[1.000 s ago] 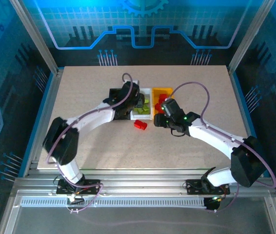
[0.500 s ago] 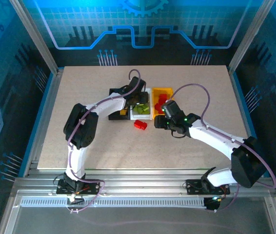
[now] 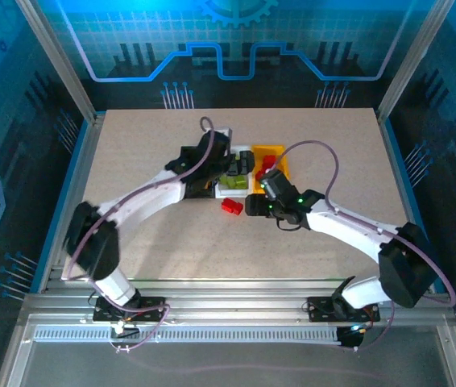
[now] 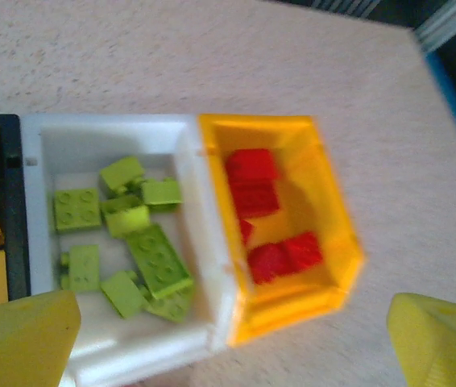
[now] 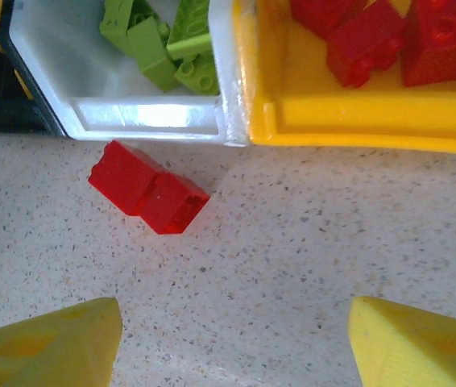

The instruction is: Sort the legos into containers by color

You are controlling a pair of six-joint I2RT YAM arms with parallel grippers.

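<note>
Right tool [image 5: 236,314] edged toward loose red lego [image 5: 149,197], open, empty; left tool [image 4: 234,314] open too. Lego's prob. light, stiff, slick: pinch flat sides.

White bin [image 5: 143,113] glossy plastic; red brick [image 5: 149,196] smooth plastic; tabletop [image 5: 292,266] matt, speckled.

Red brick [image 5: 149,197] near white bin [image 5: 149,114]

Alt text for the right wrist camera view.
A red lego lies on the speckled table just outside the white bin of green legos; the yellow bin beside it holds red legos. The right gripper hangs open above.
</note>
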